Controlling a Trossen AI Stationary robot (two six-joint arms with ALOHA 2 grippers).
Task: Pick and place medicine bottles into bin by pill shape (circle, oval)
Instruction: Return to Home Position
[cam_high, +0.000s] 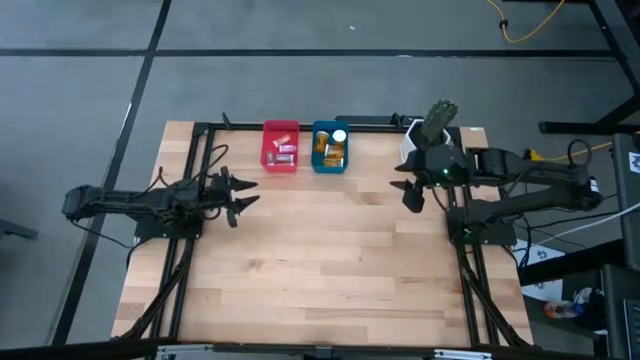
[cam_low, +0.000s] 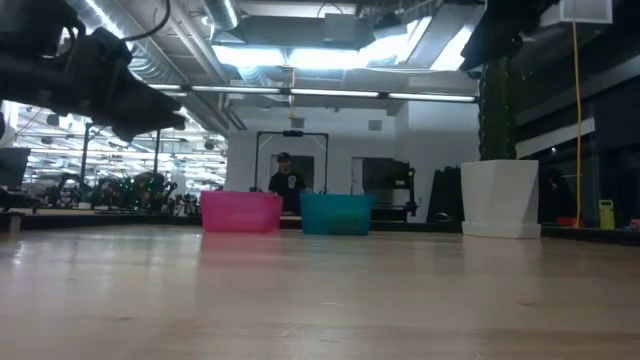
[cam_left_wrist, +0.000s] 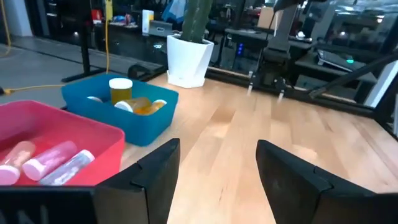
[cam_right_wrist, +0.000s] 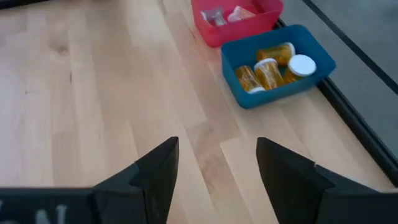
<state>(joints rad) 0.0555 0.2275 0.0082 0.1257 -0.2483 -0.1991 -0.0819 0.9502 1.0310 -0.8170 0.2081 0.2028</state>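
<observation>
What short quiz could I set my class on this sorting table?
1. True or false: the orange bottles lie in the red bin.
2. What does the left hand hold? A) a bottle B) nothing C) a bin
3. Fill in: the blue bin stands between the red bin and the white ____.
Key: 1 false, they lie in the blue bin; 2 B, it is open and empty; 3 pot.

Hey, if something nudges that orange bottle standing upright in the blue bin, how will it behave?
The upright orange bottle looks tall and narrow, so it would probably tip. Being cylindrical, it would likely then roll against the lying bottles within the blue bin.
</observation>
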